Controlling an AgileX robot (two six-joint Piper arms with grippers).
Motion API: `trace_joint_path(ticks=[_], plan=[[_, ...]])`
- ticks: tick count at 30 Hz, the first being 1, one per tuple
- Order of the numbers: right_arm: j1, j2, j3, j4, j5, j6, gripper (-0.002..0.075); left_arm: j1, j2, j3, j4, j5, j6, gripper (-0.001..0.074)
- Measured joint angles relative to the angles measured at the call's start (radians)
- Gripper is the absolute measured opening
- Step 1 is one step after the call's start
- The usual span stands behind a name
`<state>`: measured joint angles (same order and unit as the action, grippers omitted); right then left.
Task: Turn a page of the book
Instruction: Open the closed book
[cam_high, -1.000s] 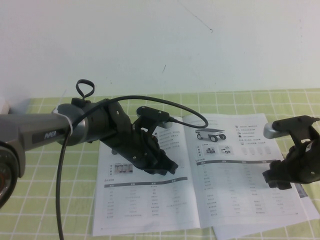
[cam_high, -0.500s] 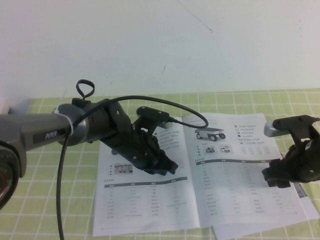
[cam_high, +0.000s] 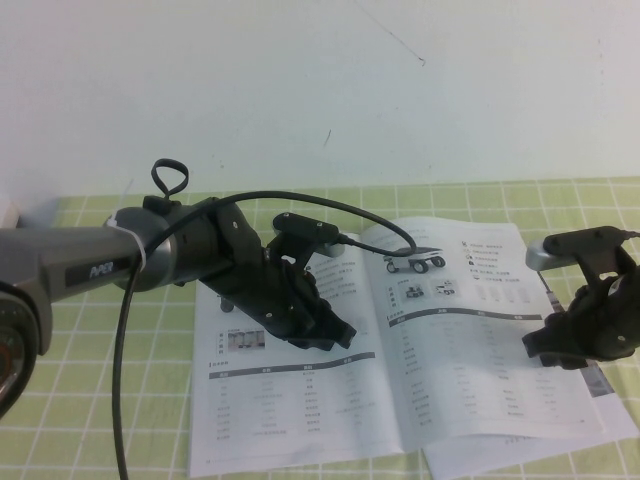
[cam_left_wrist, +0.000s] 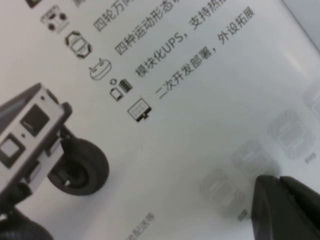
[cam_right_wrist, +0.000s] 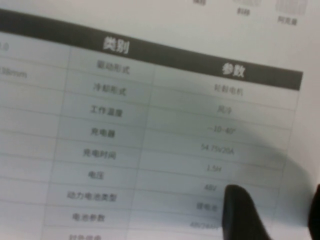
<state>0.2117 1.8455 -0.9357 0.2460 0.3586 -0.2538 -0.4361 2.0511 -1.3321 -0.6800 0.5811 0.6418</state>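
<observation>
Early stage: book (cam_high: 400, 350) lies open on the table; page (cam_high: 480, 330) not yet turned. Right gripper (cam_high: 585, 345) at its outer edge, left gripper (cam_high: 325, 330) over the facing page; jaw states indiscernible.

One book (cam_high: 400, 350), two pincers: left (cam_high: 335, 335), right (cam_high: 560, 350).

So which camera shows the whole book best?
The high view: the open book lies mostly visible between the left claw and right claw. Both wrist views show only close-up print and part of a claw.
</observation>
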Motion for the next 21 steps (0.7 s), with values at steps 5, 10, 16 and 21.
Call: trace_joint_path(ticks=[5, 10, 16, 21], plan=[[0.0, 0.002, 0.0, 0.004, 0.0, -0.002, 0.026, 0.0, 0.0, 0.0, -0.002, 0.001, 0.01, -0.0004], [0.0, 0.002, 0.0, 0.015, -0.004, -0.007, 0.0197, 0.0, 0.0, 0.0, -0.002, 0.001, 0.015, -0.0004], [-0.002, 0.006, 0.0, 0.134, -0.008, -0.1, 0.0114, 0.0, 0.0, 0.0, -0.009, 0.002, 0.024, -0.0004], [-0.002, 0.014, 0.0, 0.3, -0.008, -0.241, 0.0102, 0.0, 0.0, 0.0, -0.011, 0.002, 0.025, -0.0004]])
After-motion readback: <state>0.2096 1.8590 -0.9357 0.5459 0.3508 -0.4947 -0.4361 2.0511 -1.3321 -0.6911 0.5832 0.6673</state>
